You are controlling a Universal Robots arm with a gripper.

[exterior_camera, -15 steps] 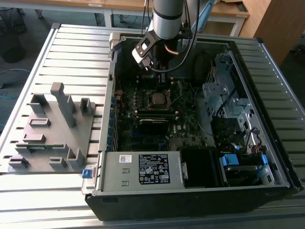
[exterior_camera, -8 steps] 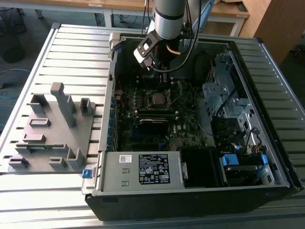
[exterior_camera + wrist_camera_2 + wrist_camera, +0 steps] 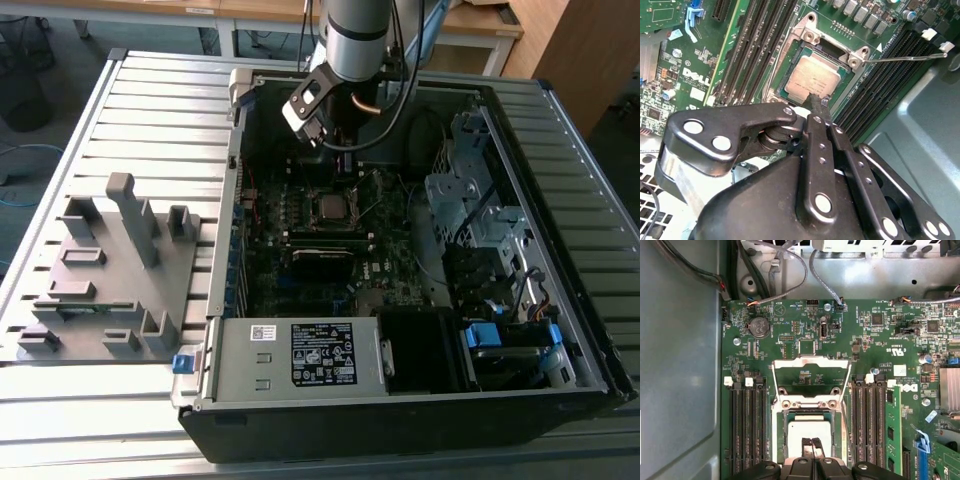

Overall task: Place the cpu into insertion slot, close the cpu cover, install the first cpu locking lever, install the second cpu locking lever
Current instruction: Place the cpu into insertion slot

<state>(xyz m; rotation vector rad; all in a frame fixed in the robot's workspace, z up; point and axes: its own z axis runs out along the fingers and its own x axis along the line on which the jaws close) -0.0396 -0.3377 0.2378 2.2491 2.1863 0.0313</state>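
Observation:
The cpu lies flat in the insertion slot, a silver-rimmed socket on the green board. The cpu cover is swung open behind its hinge, and green board shows through its cut-out. A thin wire locking lever stands raised beside the socket. My gripper hangs just above the cpu's near edge. Its two fingers are pressed together, shut, with nothing between them.
Black memory slots run along both sides of the socket. The open computer case holds a power supply at the front and a drive cage on the exterior view's right. A grey fixture plate lies outside on the exterior view's left.

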